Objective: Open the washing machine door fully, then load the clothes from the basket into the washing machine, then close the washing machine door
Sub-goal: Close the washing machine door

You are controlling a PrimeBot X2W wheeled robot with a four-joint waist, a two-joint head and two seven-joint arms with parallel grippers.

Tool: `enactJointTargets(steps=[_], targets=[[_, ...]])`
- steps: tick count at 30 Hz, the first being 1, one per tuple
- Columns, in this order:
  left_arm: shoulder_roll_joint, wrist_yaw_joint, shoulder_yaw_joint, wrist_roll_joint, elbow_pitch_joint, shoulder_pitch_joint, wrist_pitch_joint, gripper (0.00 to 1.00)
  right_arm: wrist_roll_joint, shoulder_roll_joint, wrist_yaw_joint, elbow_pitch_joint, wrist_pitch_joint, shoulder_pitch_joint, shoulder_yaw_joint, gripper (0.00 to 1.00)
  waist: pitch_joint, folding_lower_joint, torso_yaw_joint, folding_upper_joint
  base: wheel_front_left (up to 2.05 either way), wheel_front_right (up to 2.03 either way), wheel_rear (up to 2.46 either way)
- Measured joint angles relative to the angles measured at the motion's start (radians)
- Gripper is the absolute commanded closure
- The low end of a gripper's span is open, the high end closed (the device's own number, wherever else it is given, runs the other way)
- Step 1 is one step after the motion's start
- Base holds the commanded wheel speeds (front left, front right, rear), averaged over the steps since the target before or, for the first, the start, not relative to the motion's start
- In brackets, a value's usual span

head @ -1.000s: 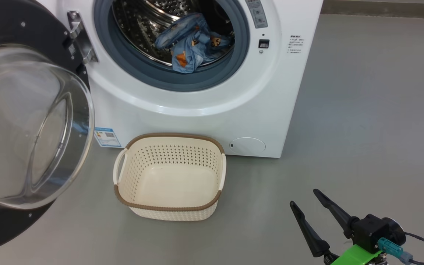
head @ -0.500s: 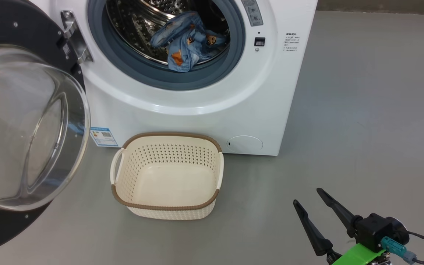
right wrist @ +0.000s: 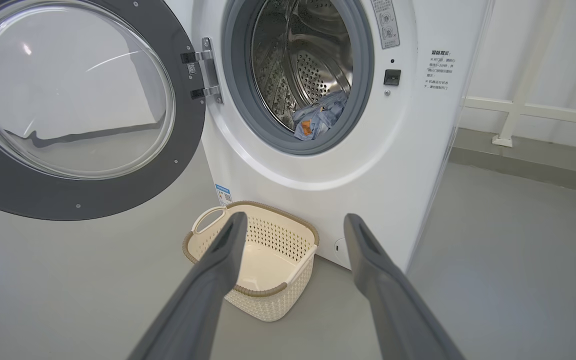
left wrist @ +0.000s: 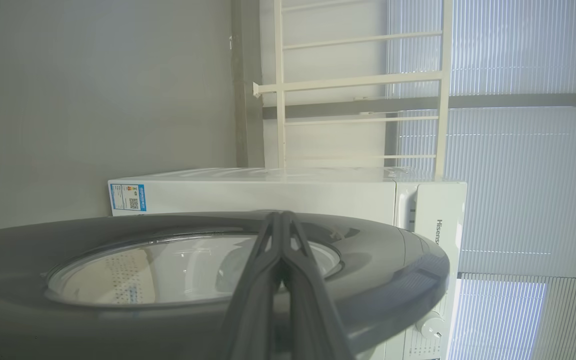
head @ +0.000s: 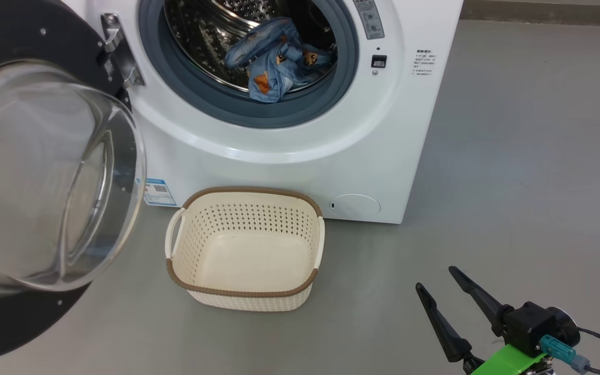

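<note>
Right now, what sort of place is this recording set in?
Probably a laundry corner in a lab or utility room: a white washing machine stands on a grey floor, a cream basket before it, a pale railing and window blinds behind.

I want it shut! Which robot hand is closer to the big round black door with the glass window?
Left. The left gripper, shut, sits right by the door's outer face; the right gripper, open, hangs to the right of the cream plastic basket.
</note>
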Motion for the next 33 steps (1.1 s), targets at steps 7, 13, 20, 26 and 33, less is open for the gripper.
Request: enactJointTargets(steps=[7, 13, 20, 26, 33], targets=[[-0.053, 0.028, -0.06, -0.013, -0.095, 0.028, 0.138, 1.0, 0.0, 0.001, 0.0, 0.001, 0.0, 0.0, 0.0, 0.0, -0.005, 0.0, 0.015, 0.0, 0.0, 0.0, 0.0], [-0.109, 0.067, -0.099, -0.016, -0.212, 0.098, 0.22, 1.0, 0.0, 0.007, 0.0, 0.001, 0.0, 0.0, -0.004, 0.0, -0.008, 0.0, 0.022, 0.0, 0.0, 0.0, 0.0], [-0.183, 0.132, -0.124, -0.035, -0.401, 0.178, 0.292, 1.0, 0.0, 0.012, 0.0, -0.001, 0.0, 0.0, -0.017, 0.0, -0.004, 0.0, 0.033, 0.0, 0.0, 0.0, 0.0], [-0.28, 0.177, -0.147, -0.075, -0.549, 0.204, 0.318, 1.0, 0.0, 0.022, 0.0, -0.001, 0.0, 0.0, -0.018, 0.0, 0.003, 0.0, 0.037, 0.0, 0.0, 0.0, 0.0], [-0.37, 0.233, -0.196, -0.084, -0.679, 0.229, 0.337, 1.0, 0.0, 0.036, 0.0, -0.003, 0.0, 0.0, -0.019, 0.0, 0.009, 0.0, 0.024, 0.0, 0.0, 0.0, 0.0]])
